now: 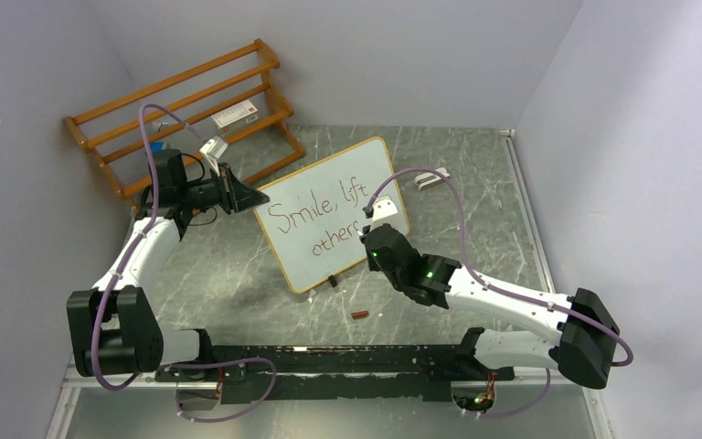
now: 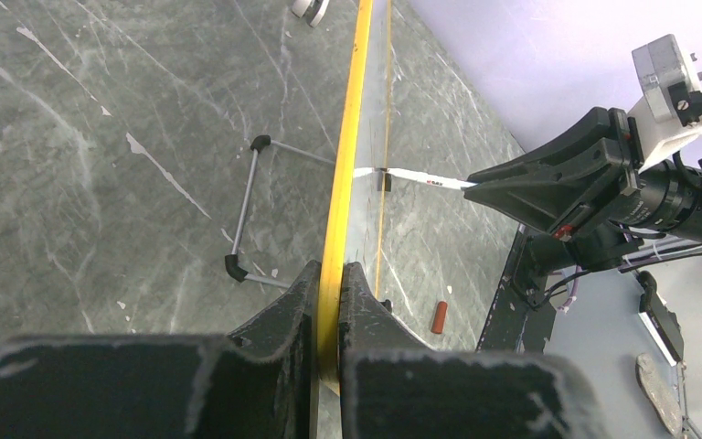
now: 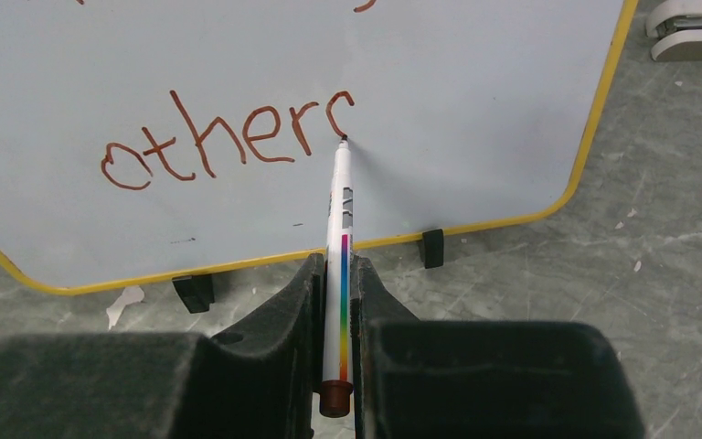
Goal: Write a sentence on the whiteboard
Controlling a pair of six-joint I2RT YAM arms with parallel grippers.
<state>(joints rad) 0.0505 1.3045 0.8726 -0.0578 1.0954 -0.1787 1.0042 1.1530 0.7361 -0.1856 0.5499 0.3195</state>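
The whiteboard [image 1: 334, 212] stands propped mid-table, its frame yellow in the wrist views. The sentence [image 1: 315, 212] reads "Smile, lift" above "others". In the right wrist view [image 3: 228, 137] the bottom word shows as "other" plus a partly drawn last letter. My left gripper [image 1: 249, 195] is shut on the whiteboard's left edge [image 2: 331, 274]. My right gripper [image 1: 372, 240] is shut on a white marker [image 3: 339, 265] with a rainbow stripe. Its tip touches the board at the last letter's lower end.
The orange-brown slatted rack [image 1: 183, 108] stands at the back left with a small box [image 1: 236, 114] on it. A brown marker cap [image 1: 360, 315] lies in front of the board. A white object [image 1: 431, 179] lies behind the board's right side.
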